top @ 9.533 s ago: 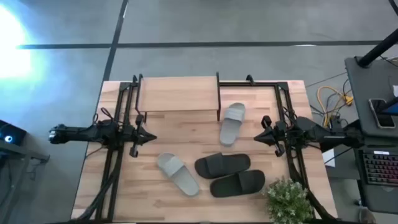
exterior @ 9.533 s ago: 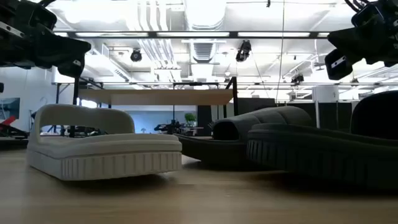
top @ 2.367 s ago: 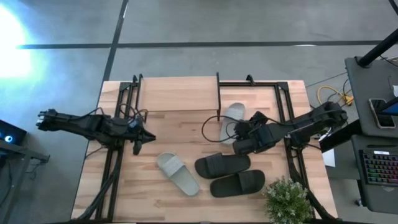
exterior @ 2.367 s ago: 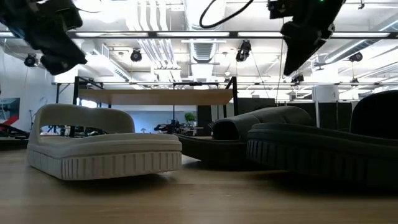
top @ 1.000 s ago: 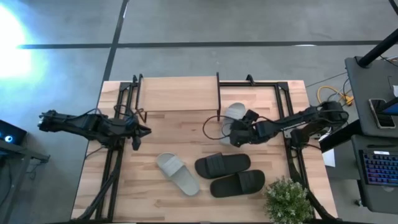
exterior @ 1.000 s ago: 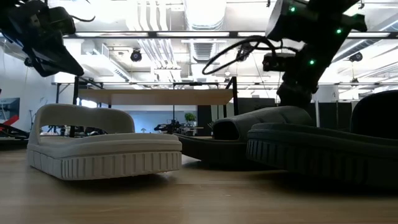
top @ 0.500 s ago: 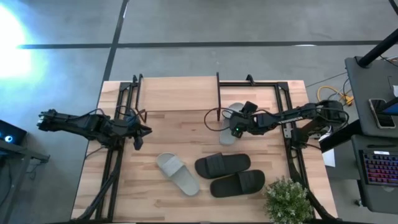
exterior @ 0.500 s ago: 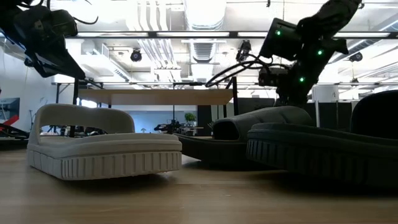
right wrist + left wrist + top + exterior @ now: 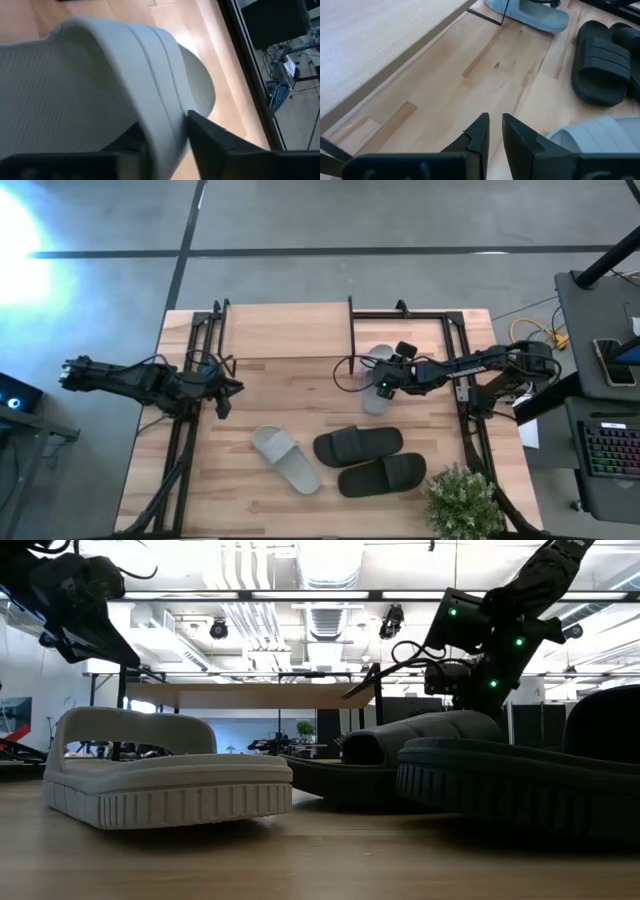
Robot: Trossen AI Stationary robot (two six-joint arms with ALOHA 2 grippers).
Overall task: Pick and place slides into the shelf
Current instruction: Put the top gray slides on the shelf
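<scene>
A pale grey slide (image 9: 372, 370) lies sole down beside the right leg of the shelf (image 9: 288, 330). My right gripper (image 9: 384, 387) is down on it, closing on its strap. A second pale grey slide (image 9: 286, 459) and two black slides (image 9: 358, 445) (image 9: 382, 473) lie nearer the front edge. My left gripper (image 9: 226, 391) hangs shut above bare table at the left, in front of the shelf. In the low view the far grey slide is hidden behind the black slides (image 9: 430, 755). My right gripper has the pale grey slide's wide strap (image 9: 159, 120) between its two fingers, at the strap's side near the toe end. One finger (image 9: 207, 137) is on the toe side; the strap partly hides the other finger. The fingers slant down from the table's right. The sole rests on the table.
A potted plant (image 9: 464, 500) stands at the front right corner. Black arm frames (image 9: 190, 380) (image 9: 462, 370) run along both table sides. A cable (image 9: 345, 375) loops beside the far grey slide. The shelf's thin black leg (image 9: 502, 12) stands close to that slide.
My right gripper has gone toward the table's far edge and down onto the far grey slide, turning a lot, and is closing on its strap. The slide stays on the table.
</scene>
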